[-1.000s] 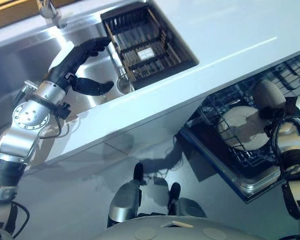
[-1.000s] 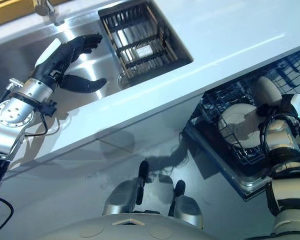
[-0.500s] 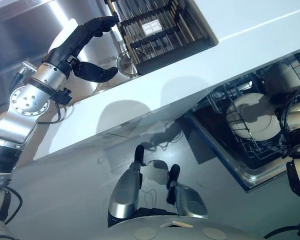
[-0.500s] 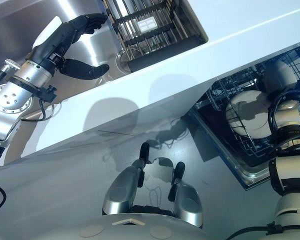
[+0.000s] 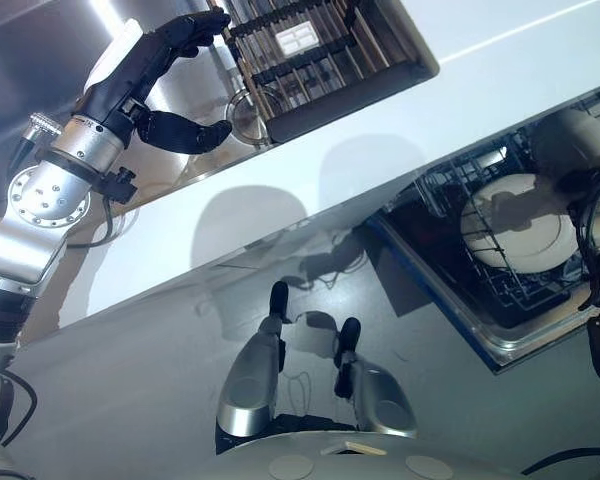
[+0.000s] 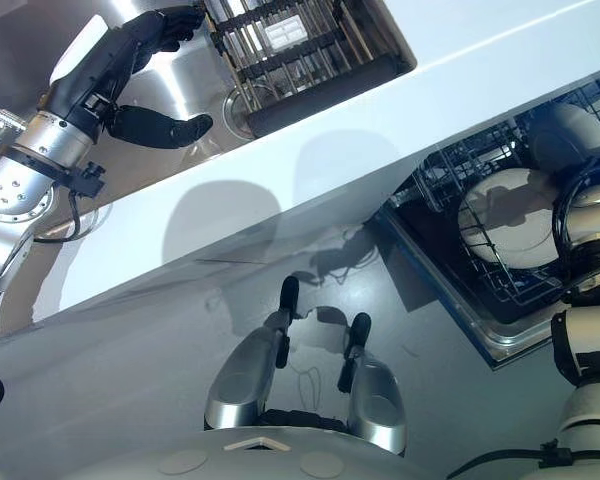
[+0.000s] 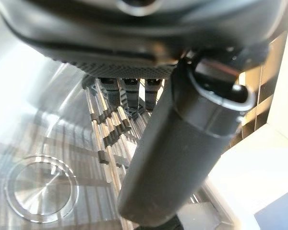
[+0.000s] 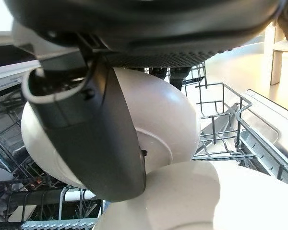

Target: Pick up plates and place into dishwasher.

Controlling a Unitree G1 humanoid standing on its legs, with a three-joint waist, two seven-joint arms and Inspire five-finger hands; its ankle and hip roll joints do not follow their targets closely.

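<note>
We find the left hand point(image 5: 145, 75) raised over the steel sink point(image 5: 50, 50), its fingers extended and loosely spread, the thumb standing apart below them; it holds nothing. The fingertips point(image 6: 185, 15) reach toward the near corner of the dark slatted rack point(image 5: 315, 45) that sits in the sink, and we cannot tell whether they touch it. The round drain point(image 7: 41, 194) lies just below and beside the thumb. The white counter point(image 5: 380, 130) runs beside this hand and separates it from the dishwasher.

The right hand point(image 8: 93, 139) is down in the open dishwasher point(image 5: 490, 340). Its own wrist view shows the thumb laid across the face of a white plate point(image 8: 158, 129) standing on edge in the wire rack point(image 8: 221, 124); the fingers are hidden behind the plate, so we cannot tell whether the hand is clamped on it or merely resting against it. A second white plate point(image 8: 182, 196) stands just nearer to the palm, overlapping the lower rim of the first. From the head views, a large plate point(image 5: 510, 230) stands in the dishwasher rack immediately beside the right wrist.
</note>
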